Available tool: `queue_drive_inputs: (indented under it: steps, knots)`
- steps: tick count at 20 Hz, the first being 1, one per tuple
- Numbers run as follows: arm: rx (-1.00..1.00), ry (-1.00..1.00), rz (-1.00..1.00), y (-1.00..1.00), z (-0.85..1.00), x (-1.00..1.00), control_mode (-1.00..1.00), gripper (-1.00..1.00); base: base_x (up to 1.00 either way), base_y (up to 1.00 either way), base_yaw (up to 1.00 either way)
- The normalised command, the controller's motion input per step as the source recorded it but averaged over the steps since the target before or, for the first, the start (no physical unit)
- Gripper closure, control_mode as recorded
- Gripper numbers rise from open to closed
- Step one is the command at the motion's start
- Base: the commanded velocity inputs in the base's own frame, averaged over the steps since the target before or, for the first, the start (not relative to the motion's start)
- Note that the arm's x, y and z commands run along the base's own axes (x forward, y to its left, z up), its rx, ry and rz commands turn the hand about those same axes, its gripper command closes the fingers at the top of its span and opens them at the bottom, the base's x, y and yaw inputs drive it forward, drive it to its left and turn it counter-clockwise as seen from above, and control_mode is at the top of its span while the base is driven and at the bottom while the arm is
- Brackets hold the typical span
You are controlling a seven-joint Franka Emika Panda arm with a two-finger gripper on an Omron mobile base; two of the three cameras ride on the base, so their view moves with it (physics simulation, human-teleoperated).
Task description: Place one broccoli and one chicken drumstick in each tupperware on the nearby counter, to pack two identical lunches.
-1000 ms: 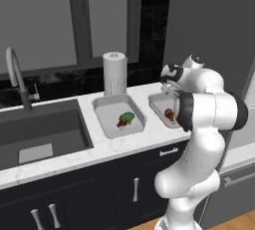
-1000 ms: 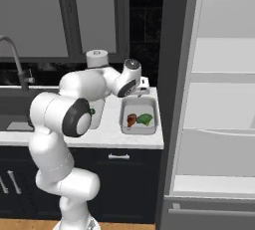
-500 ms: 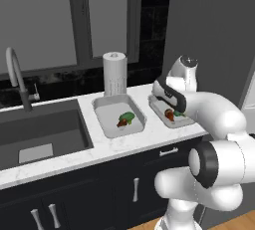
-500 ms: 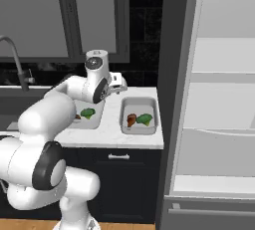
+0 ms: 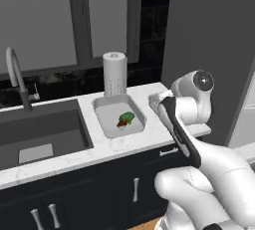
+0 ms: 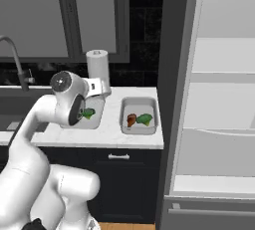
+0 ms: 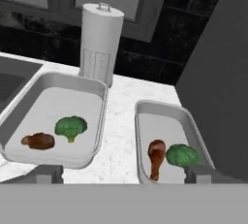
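No readable text, labels, brands, numbers or signs anywhere in these frames. Checked the paper towel roll (image 7: 100, 42) by the window: a faint grid pattern low on its front, no lettering. Both tupperware trays (image 7: 99, 103) beside that roll were plain grey, unmarked. The counter (image 7: 121, 136) under them showed marbling only. Fridge (image 6: 219, 104) to the right of the roll had bare shelves and no badge.
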Motion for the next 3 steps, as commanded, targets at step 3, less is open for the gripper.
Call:
queue_drive_inputs:
  steps: [3]
  knots:
    - [0.0,-0.19,0.0,0.13,0.84,-1.0,-1.0,-1.0,0.0,0.0,0.0]
